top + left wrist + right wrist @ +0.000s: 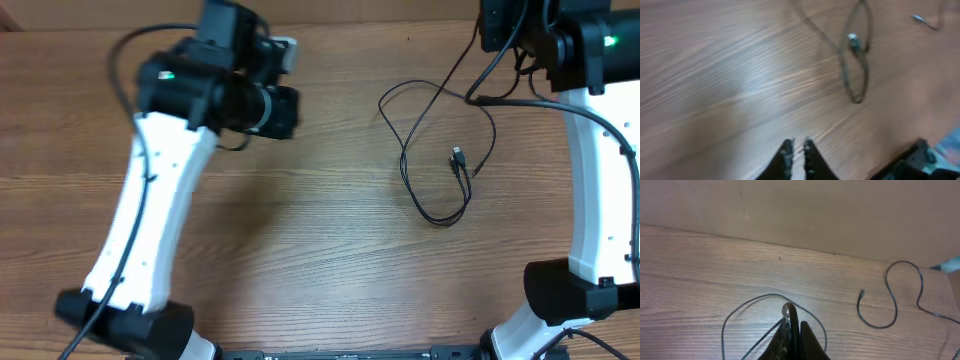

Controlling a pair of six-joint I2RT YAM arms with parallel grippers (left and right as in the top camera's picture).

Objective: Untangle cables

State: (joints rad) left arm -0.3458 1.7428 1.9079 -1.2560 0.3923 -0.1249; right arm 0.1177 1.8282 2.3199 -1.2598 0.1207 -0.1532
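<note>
A thin black cable (pixel 436 150) lies in long loops on the wooden table right of centre, its small plug (pixel 457 155) inside the loop. My right gripper (pixel 794 322) is shut on one end of this cable (pixel 771 296), and a bent black piece sticks up between the fingers. A second cable (pixel 892 300) lies in an S curve farther off, with its plug (pixel 861 294) free. My left gripper (pixel 796 144) hovers over bare wood, its jaws a narrow gap apart with nothing between them. The looped cable (pixel 856 75) lies ahead of it.
The left arm (pixel 150 200) crosses the table's left side. The right arm (pixel 595 180) stands along the right edge. Thicker black cords (pixel 500 60) hang from its upper part. A wall runs behind the table.
</note>
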